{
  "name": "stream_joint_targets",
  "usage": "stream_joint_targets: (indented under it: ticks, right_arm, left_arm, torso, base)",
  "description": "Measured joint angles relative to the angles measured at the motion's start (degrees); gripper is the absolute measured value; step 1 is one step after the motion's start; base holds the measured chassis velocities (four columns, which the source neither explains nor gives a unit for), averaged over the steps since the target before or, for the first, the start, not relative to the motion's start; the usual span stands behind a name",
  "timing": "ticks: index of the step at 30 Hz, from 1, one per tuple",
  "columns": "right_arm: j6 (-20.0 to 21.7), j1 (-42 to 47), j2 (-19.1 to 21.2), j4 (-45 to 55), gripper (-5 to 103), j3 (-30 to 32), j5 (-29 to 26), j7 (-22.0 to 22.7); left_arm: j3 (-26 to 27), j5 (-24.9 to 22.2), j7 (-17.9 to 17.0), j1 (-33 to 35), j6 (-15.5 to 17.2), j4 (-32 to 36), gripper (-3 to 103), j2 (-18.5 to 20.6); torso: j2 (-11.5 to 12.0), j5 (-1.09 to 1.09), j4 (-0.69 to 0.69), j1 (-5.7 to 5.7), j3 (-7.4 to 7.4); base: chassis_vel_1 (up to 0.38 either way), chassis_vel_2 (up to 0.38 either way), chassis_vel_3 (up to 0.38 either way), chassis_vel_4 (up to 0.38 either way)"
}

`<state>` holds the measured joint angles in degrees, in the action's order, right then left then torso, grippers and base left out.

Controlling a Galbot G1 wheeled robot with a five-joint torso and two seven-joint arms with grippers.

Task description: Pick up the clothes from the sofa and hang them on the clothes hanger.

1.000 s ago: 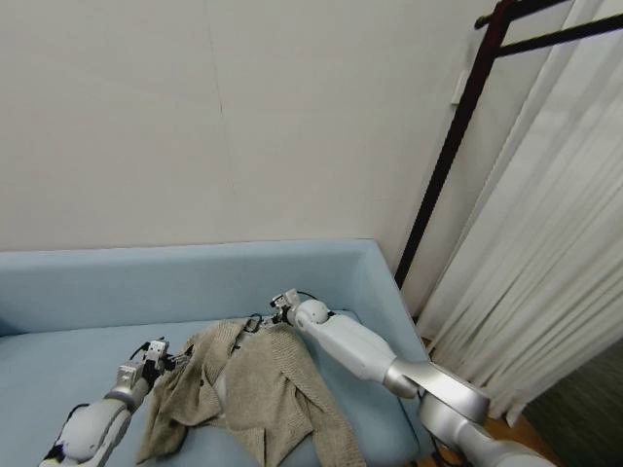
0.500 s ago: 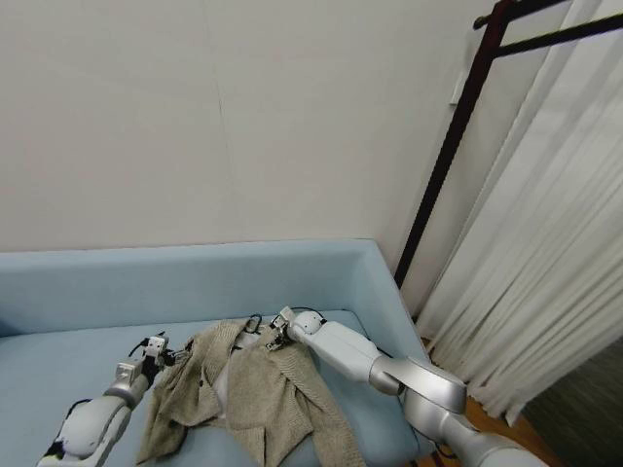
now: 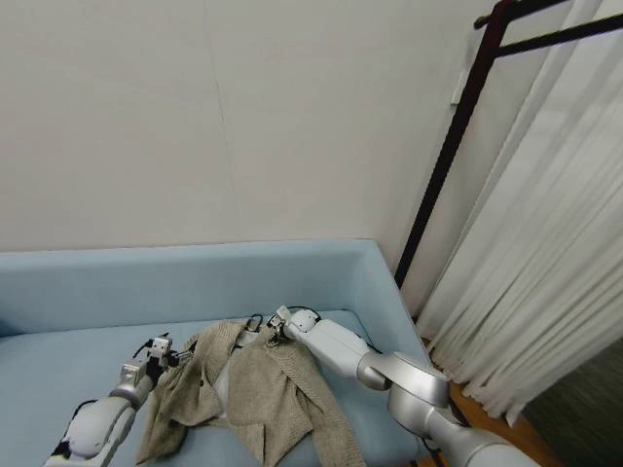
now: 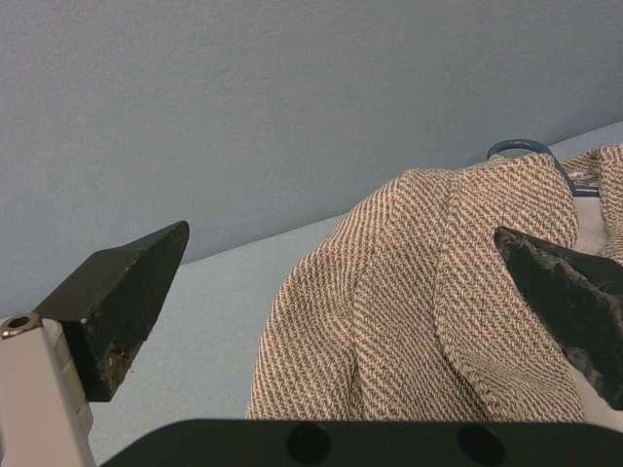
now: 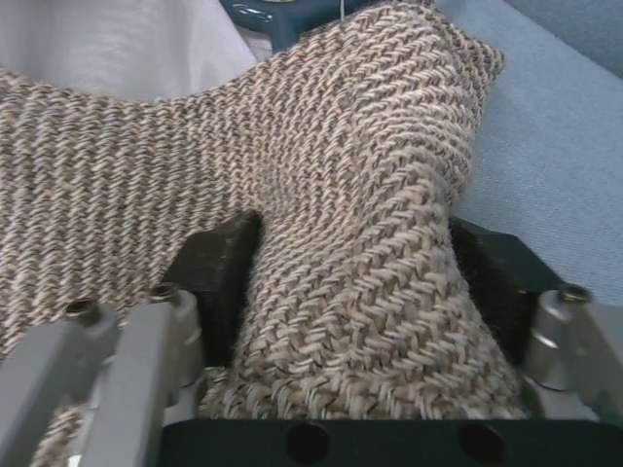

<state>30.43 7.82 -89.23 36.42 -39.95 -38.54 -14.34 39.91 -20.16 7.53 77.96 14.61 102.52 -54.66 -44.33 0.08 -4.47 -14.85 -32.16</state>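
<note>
A beige knitted cardigan (image 3: 258, 389) lies spread on the light blue sofa (image 3: 97, 282), on a blue hanger whose hook (image 4: 526, 148) pokes out at the collar. My right gripper (image 3: 277, 328) is down at the collar's right shoulder. In the right wrist view its black pads (image 5: 219, 277) are closing on a raised fold of the cardigan (image 5: 360, 292) from both sides. My left gripper (image 3: 168, 354) hovers just off the cardigan's left shoulder. It is open, its black fingertips (image 4: 122, 297) spread wide, the knit (image 4: 419, 292) lying ahead of them.
A dark clothes rack pole (image 3: 448, 161) rises beside the sofa's right end, with its top bar at the upper right. White curtains (image 3: 545, 243) hang to the right of it. A plain wall stands behind the sofa.
My right arm has dropped lower and its gripper has settled onto the cardigan's collar. The left gripper has edged slightly toward the cardigan's shoulder.
</note>
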Motion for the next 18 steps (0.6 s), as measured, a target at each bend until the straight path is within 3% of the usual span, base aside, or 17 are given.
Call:
stream_joint_targets:
  ticks: [1,2,6,7,10,11,13,18]
  right_arm:
    - [-0.09,0.11,-0.07,-0.2,61,0.17,-0.02,-0.14]
    - [-0.22,0.18,-0.11,-0.3,49,0.25,-0.03,-0.3]
    - [-0.44,0.32,-0.21,-0.44,37,0.34,0.04,-0.98]
    - [-0.44,0.37,-0.28,-0.44,27,0.36,0.08,-1.0]
    - [-0.45,0.46,-0.44,-0.44,27,0.36,0.17,-1.0]
    - [-0.45,0.57,-0.5,-0.37,16,0.31,0.24,-1.0]
    - [-0.58,0.81,-0.61,-0.22,10,0.21,0.7,-0.99]
    - [-1.35,1.21,-0.8,-0.07,10,0.2,1.53,-0.79]
  left_arm:
    - [-0.1,0.0,0.02,-0.13,0.0,-0.02,100,0.06]
    - [-0.17,0.0,0.04,-0.21,0.0,-0.03,100,0.13]
    - [-0.35,0.0,0.09,-0.57,0.01,-0.07,100,0.39]
    - [-0.37,0.0,0.1,-0.64,0.03,-0.07,100,0.39]
    - [-0.39,-0.02,0.13,-0.66,0.04,-0.03,100,0.33]
    - [-0.39,-0.02,0.13,-0.65,0.04,0.02,100,0.27]
    - [-0.4,-0.03,0.18,-0.61,0.03,0.06,100,0.16]
    - [-0.31,-0.04,0.23,-0.44,-0.12,0.25,100,0.11]
  torso:
    - [0.0,0.0,0.0,0.0,0.0]
    - [0.0,0.0,-0.01,0.0,0.0]
    - [-0.01,0.0,-0.01,0.0,0.0]
    - [-0.01,0.0,-0.01,0.0,0.0]
    - [-0.01,0.0,-0.01,0.0,0.0]
    - [-0.01,0.0,-0.01,0.0,0.0]
    - [-0.01,0.0,-0.01,0.0,0.0]
    - [-0.01,-0.01,-0.02,0.0,0.0]
  base:
    - [0.0,0.0,0.0,0.0]
    - [0.0,0.0,0.0,0.0]
    - [0.0,0.0,0.0,0.0]
    - [0.0,0.0,0.0,0.0]
    - [0.0,0.0,0.0,0.0]
    - [0.0,0.0,0.0,0.0]
    - [0.0,0.0,0.0,0.0]
    - [0.0,0.0,0.0,0.0]
